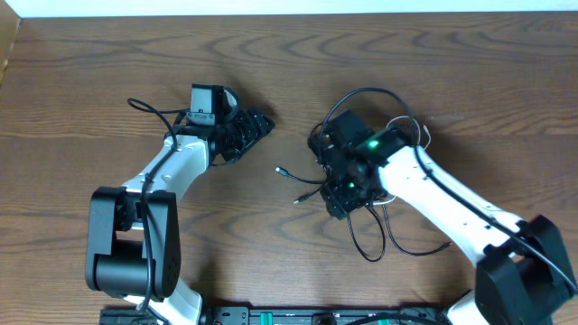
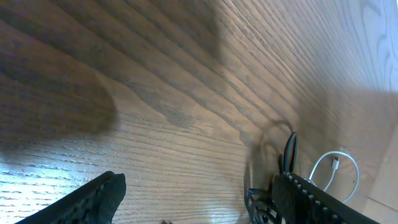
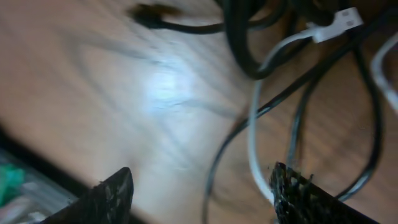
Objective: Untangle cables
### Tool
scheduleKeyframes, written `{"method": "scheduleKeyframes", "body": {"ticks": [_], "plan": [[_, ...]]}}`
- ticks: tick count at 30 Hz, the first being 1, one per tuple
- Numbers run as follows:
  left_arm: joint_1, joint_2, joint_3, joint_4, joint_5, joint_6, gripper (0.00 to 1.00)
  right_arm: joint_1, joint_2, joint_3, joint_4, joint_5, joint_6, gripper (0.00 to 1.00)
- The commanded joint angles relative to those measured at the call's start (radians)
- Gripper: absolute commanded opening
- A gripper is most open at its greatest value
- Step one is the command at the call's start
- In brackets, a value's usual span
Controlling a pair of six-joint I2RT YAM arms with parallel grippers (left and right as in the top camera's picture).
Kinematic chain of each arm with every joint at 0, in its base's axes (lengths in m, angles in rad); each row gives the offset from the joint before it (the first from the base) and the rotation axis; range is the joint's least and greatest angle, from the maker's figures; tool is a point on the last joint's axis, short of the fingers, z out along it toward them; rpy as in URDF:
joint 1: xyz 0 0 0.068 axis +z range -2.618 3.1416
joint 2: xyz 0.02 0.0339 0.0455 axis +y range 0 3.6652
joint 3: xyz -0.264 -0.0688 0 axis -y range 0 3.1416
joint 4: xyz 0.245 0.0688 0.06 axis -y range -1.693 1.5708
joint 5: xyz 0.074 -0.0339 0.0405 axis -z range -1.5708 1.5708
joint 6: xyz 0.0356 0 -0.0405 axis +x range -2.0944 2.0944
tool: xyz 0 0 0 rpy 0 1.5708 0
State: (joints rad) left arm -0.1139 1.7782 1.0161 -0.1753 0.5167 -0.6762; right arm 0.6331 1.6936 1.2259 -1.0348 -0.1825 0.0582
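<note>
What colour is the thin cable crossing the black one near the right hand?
White; the cable shows best in the right wrist view.

Brown bench [image 1: 108,63], wavy wood grain, fills the frame. Pale strip [image 1: 271,7] along top edge. Soft glare [image 2: 37,183] lower left.

- We see the overhead view bright and sharp, the table [image 1: 108,81] evenly lit.
- Left wrist: a broad dark shadow falls far from the white cable [image 2: 336,163].
- Right wrist: we get motion blur, with pale glare beside the white cable [image 3: 252,130].

Glossy grained wood table [image 1: 271,72], smooth cables [image 3: 253,130]
</note>
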Motion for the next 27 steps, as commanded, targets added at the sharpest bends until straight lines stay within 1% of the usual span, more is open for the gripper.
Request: {"method": "scheduleKeyframes", "body": {"ticks": [1,4,6,7,10,12,13,20,21,23,27], "plan": [[0.002,0.002,0.002,-0.002,-0.014,0.014,0.81,0.033,0.024,0.003,0.017,0.197,-0.035,0.69],[0.002,0.002,0.002,-0.002,-0.014,0.014,0.81,0.044,0.034,0.003,0.028,0.235,-0.064,0.69],[0.002,0.002,0.002,-0.002,-0.014,0.014,0.81,0.043,0.037,0.002,0.021,0.237,-0.105,0.64],[0.002,0.002,0.002,-0.002,-0.014,0.014,0.81,0.042,0.039,0.002,0.020,0.237,-0.116,0.60],[0.002,0.002,0.002,-0.002,-0.014,0.014,0.81,0.042,0.045,-0.002,0.021,0.237,-0.120,0.43],[0.002,0.002,0.002,-0.002,-0.014,0.014,0.81,0.042,0.048,-0.007,0.021,0.237,-0.128,0.38],[0.002,0.002,0.002,-0.002,-0.014,0.014,0.81,0.042,0.048,-0.012,0.023,0.237,-0.128,0.37],[0.002,0.002,0.002,-0.002,-0.014,0.014,0.81,0.042,0.048,-0.043,0.037,0.237,-0.127,0.39],[0.002,0.002,0.002,-0.002,-0.014,0.014,0.81,0.042,0.048,-0.044,0.041,0.237,-0.127,0.35],[0.002,0.002,0.002,-0.002,-0.014,0.014,0.80,0.042,0.048,-0.044,0.048,0.237,-0.127,0.22],[0.002,0.002,0.002,-0.002,-0.014,0.014,0.81,0.042,0.048,-0.044,0.048,0.237,-0.127,0.08]]}}
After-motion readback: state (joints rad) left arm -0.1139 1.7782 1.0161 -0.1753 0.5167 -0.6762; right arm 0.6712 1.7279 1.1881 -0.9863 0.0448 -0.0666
